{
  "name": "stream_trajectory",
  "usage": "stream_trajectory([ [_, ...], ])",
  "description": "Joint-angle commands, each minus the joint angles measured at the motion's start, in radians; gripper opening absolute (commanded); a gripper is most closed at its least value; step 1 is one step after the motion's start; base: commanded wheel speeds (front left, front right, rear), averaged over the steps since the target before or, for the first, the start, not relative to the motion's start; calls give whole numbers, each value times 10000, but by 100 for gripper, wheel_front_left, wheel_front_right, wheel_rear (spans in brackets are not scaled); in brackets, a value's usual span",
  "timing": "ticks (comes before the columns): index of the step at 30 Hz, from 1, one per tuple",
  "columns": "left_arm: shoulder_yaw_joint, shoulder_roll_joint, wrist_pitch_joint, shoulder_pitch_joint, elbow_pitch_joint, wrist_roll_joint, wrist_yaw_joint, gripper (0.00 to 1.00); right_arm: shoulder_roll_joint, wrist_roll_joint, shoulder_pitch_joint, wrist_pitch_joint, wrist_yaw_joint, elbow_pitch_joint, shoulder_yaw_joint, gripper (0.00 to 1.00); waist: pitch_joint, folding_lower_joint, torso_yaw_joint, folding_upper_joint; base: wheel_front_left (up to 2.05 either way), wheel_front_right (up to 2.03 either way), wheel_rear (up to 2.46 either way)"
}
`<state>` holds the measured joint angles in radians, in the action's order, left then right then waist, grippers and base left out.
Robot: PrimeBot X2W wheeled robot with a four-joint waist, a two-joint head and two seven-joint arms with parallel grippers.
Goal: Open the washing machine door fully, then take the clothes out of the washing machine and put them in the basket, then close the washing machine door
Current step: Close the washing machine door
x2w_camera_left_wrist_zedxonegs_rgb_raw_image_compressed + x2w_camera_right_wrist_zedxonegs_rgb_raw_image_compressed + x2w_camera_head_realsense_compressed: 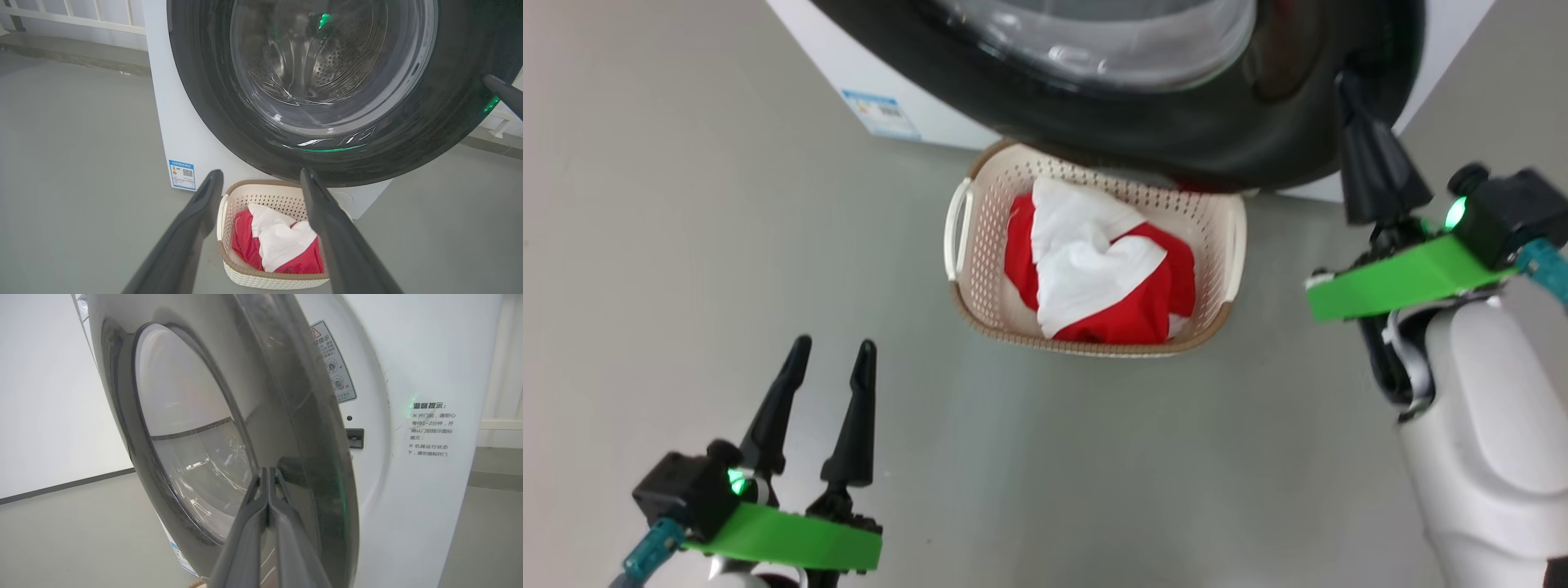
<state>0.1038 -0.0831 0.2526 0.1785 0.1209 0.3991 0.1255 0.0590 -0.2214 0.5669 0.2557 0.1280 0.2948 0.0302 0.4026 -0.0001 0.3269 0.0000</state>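
The white washing machine (947, 122) (179, 134) (408, 375) stands at the top of the head view. Its door (1176, 131) (212, 102) (286, 416), black-rimmed with a glass bowl, sits a little ajar on the latch side. My right gripper (1346, 77) (267, 470) is shut, holding nothing, with its tips against the black rim. The basket (980, 245) (245, 200) sits on the floor under the door, with red and white clothes (1094, 269) (282, 245) in it. My left gripper (836, 343) (261, 173) hangs open and empty, short of the basket.
Grey floor (686, 204) spreads around the basket and to the left. A blue label (882, 114) marks the machine's lower front. A white railing (81, 16) runs behind at the far left, and the latch slot (354, 437) shows on the front panel.
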Motion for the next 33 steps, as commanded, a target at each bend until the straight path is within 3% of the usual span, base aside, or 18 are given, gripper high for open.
stream_trajectory([
  [1,-290,-165,91,228,-263,55,52,100,-88,93,295,61,27,-228,61,0,388,1,213,0,0,0,0],
  [24,251,84,91,1386,-480,487,52,100,-88,736,3009,61,27,-216,-1600,0,2080,1,955,0,0,0,0],
  [33,241,108,91,1316,-379,445,52,100,-88,580,2616,61,27,-96,-1274,0,1740,1,779,0,0,0,0],
])
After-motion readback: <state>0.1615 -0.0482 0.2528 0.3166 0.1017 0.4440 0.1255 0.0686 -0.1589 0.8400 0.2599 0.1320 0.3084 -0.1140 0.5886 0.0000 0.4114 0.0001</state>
